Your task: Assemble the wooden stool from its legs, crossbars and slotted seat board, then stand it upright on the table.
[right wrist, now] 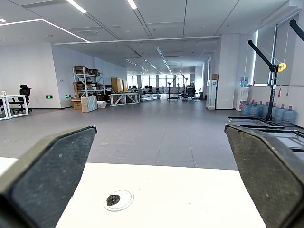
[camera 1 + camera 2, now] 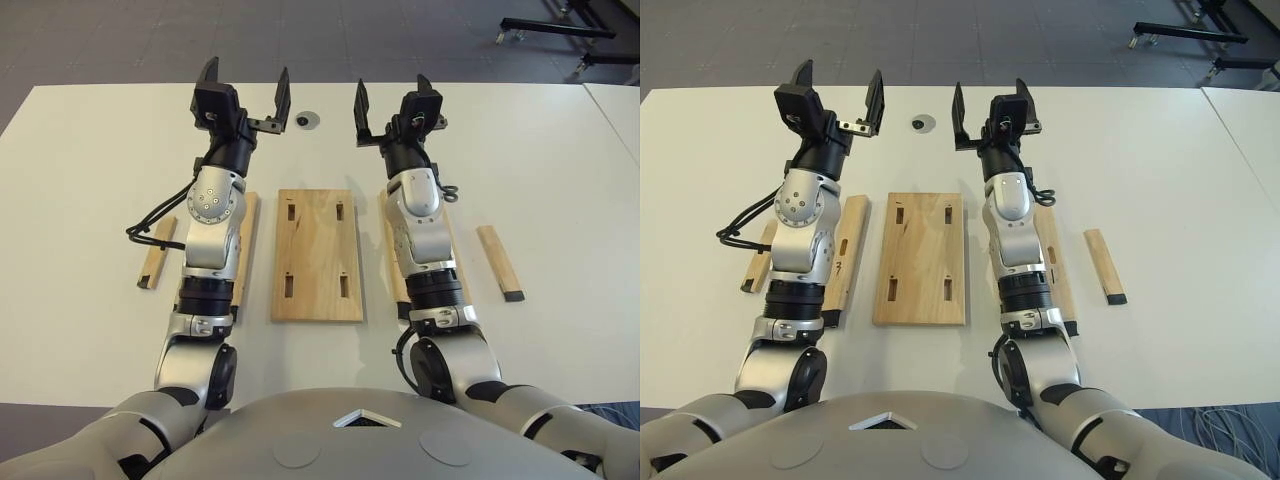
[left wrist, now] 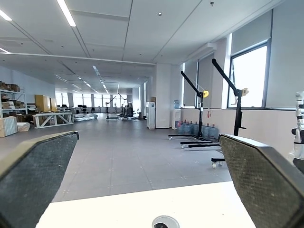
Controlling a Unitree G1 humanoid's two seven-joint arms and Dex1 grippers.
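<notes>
Left pincer [image 3: 148, 137] spread wide over the white table [image 3: 118, 209]

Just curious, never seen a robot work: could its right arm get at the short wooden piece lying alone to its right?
Probably yes. The short wooden piece lies on bare table right of that arm, nothing on it, and the right gripper is open and empty.

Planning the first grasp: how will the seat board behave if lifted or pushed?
The seat board looks like solid wood, so probably stiff. Lying flat on the table, its edges may be hard to pinch. Pushed, it should slide, not roll.
</notes>
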